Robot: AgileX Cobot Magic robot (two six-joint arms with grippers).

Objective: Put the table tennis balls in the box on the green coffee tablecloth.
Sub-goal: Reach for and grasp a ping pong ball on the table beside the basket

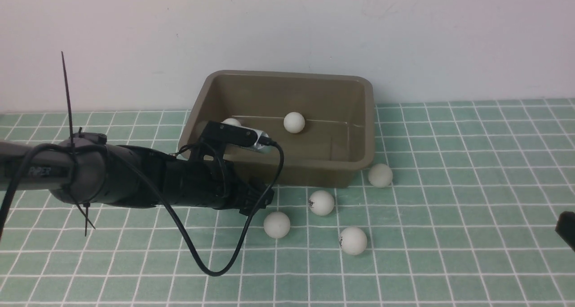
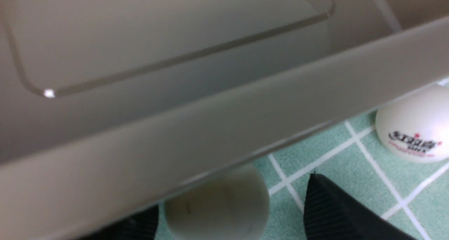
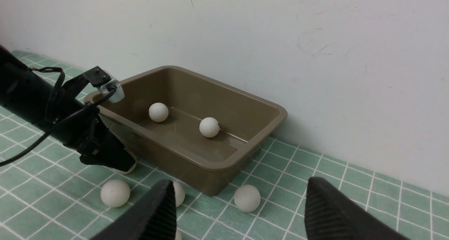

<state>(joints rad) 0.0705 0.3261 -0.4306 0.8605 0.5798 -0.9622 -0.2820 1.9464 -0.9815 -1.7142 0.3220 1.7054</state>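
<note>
Left claw point(image 1: 257, 200) is hanging low at the front-left corner of the box point(image 1: 287, 75), jaws standing wide around one ball point(image 2: 214, 205), a gap showing on one side, so nothing is gripped yet. The box opening is lying at 12 o'clock from that ball, its long axis running 9 to 3. Two balls point(image 1: 294, 122) are sitting inside; four balls point(image 1: 321, 203) are resting on the green cloth point(image 1: 471, 186) at the claw's 3 to 4 o'clock. Right claw point(image 3: 238, 184), spread and empty, is waiting well apart at 3 o'clock.
</note>
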